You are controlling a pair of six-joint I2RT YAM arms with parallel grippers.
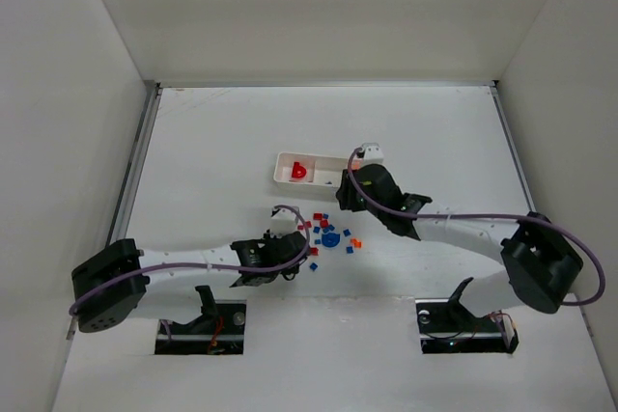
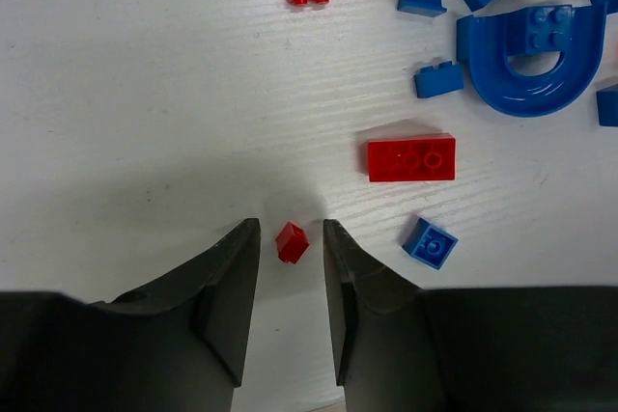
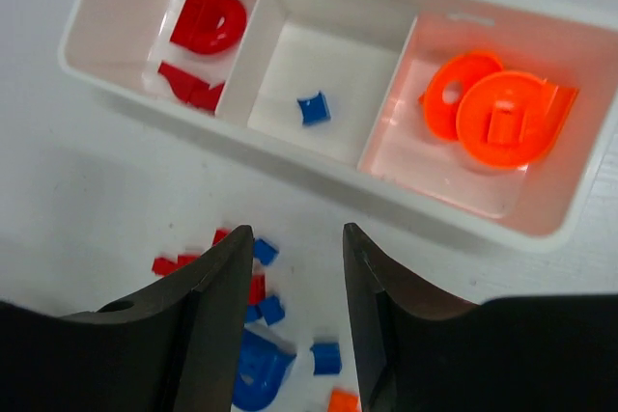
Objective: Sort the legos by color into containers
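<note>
Plastic throughout: glossy, studded legos (image 1: 328, 235) lie loose on the matte white counter (image 1: 212, 142) at mid-frame in the top view, just below the tray (image 1: 282, 169). That tray is long, white and round-cornered, with three square wells. In the right wrist view its left well holds red pieces, the middle a single blue brick (image 3: 312, 108), the right orange rounded discs (image 3: 492, 113). The right pincer (image 3: 297, 231) hangs near the tray, fingers apart. The left pincer (image 2: 291, 227) stands apart around a tiny red cube (image 2: 293, 242), not touching it. A smooth blue arch (image 2: 526, 65) lies upper right.
</note>
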